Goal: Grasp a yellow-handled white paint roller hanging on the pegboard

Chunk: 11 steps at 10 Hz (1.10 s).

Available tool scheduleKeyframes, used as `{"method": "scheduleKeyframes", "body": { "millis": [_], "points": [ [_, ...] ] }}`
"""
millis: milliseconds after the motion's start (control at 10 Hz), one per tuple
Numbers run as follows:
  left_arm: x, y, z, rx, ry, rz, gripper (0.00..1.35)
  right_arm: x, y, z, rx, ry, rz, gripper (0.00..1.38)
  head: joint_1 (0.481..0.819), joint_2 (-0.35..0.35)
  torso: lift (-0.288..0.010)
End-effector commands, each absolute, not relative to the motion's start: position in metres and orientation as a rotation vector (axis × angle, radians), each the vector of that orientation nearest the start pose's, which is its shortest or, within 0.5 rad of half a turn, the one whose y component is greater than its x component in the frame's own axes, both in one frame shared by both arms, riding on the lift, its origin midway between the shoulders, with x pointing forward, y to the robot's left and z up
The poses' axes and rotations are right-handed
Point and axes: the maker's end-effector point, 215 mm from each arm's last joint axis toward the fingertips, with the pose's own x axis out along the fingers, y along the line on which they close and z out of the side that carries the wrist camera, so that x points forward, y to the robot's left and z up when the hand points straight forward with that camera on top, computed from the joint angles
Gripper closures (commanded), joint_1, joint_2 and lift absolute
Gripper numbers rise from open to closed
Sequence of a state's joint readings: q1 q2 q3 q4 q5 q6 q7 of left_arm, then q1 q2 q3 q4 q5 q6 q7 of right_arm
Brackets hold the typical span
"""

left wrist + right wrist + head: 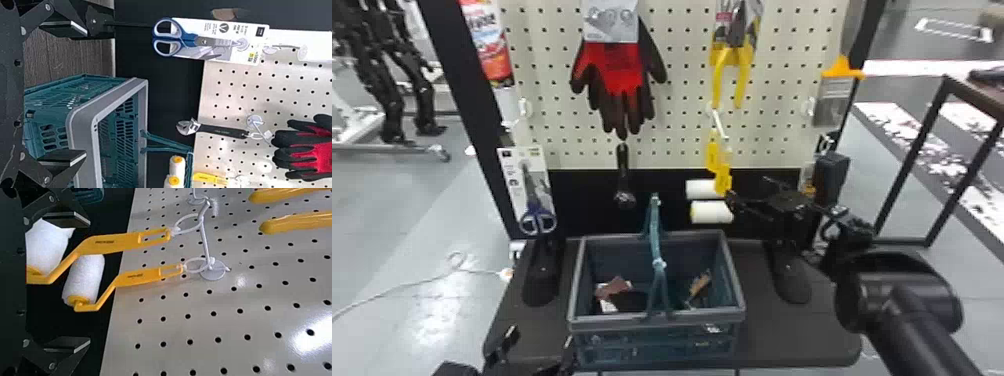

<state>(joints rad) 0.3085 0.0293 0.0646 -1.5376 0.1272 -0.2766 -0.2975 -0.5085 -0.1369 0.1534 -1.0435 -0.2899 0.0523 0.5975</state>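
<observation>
**Left gripper** [62,94]: low, in front of the left end of the pegboard [677,125]. Its fingers are spread wide with nothing held, and the basket [84,113] lies beyond the gap.

**Scissors pack** [531,192]: hangs just below the pegboard's lower left corner.

**Red-and-black gloves** [617,75]: on the pegboard's upper left part.

**Wrench** [623,175]: hangs over the pegboard's bottom edge, under the gloves.

**Basket**: on the black table [782,325] in front of the pegboard's middle, with its teal handle upright.

**Paint rollers** [710,212]: two, each with a yellow handle [125,241] and a white sleeve. Both hang by white loops from one white hook [207,266], right of the pegboard's centre. The sleeves hang below the pegboard's lower edge against the black panel.

**Yellow-handled pliers** [734,55]: at the top of the pegboard, above the rollers.

**Right gripper** [64,280]: below the pegboard's lower edge, just right of the rollers. Its fingers are wide apart and hold nothing. In the right wrist view one sleeve lies in the gap between them and the other is partly covered by a finger. Whether either finger touches a sleeve cannot be told.
</observation>
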Motion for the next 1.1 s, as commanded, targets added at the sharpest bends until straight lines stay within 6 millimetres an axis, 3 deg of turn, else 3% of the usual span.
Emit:
{"method": "scheduleKeyframes", "body": {
  "millis": [0, 300, 600, 700, 800, 1000],
  "points": [
    [0.475, 0.216, -0.433, -0.081, 0.044, -0.213, 0.21, 0.687, -0.094, -0.309, 0.178, 0.116, 0.731, 0.23, 0.549, 0.000, -0.100],
    [0.477, 0.209, -0.436, -0.089, 0.050, -0.222, 0.21, 0.679, -0.067, -0.313, 0.209, 0.153, 0.790, 0.22, 0.549, 0.000, -0.100],
    [0.480, 0.197, -0.440, -0.093, 0.059, -0.243, 0.21, 0.684, -0.058, -0.288, 0.193, 0.119, 0.818, 0.22, 0.549, 0.000, -0.100],
    [0.480, 0.196, -0.440, -0.092, 0.059, -0.245, 0.21, 0.685, -0.058, -0.283, 0.193, 0.111, 0.818, 0.39, 0.549, 0.000, -0.100],
    [0.479, 0.197, -0.439, -0.089, 0.055, -0.244, 0.21, 0.686, -0.060, -0.283, 0.200, 0.112, 0.813, 0.96, 0.549, 0.000, -0.100],
    [0.470, 0.198, -0.443, -0.084, 0.066, -0.226, 0.21, 0.685, -0.058, -0.284, 0.187, 0.107, 0.812, 1.25, 0.549, 0.000, -0.100]
  ]
}}
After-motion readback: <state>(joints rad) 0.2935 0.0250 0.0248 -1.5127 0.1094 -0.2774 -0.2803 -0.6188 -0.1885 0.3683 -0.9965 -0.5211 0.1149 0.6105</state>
